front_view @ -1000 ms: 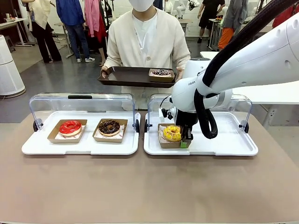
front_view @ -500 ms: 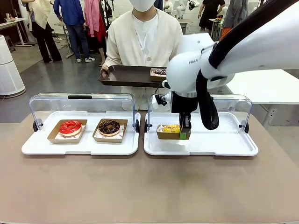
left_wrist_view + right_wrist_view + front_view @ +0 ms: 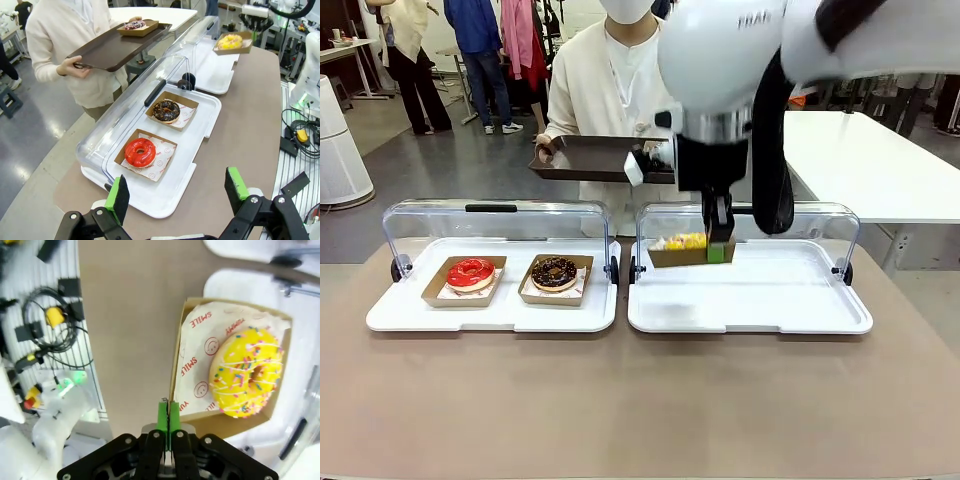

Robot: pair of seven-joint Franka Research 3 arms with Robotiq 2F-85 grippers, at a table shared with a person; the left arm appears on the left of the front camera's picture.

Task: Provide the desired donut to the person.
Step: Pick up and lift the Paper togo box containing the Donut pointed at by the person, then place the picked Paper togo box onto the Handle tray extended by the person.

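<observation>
Right gripper is pinching the near-right rim of the yellow donut's box, hanging above the right tray | edge-only grip: you're risking tilt, donut sliding out.

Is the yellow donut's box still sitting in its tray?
No: the end effector holds the yellow donut's box above the white tray.

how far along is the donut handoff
Done: the right gripper has pinched the edge of the cardboard tray holding the yellow sprinkled donut and lifted it off the right white tray. In hand: carrying it in the air. Left: setting it on the person's brown tray, which already holds one donut. The left gripper is open, idle.
</observation>
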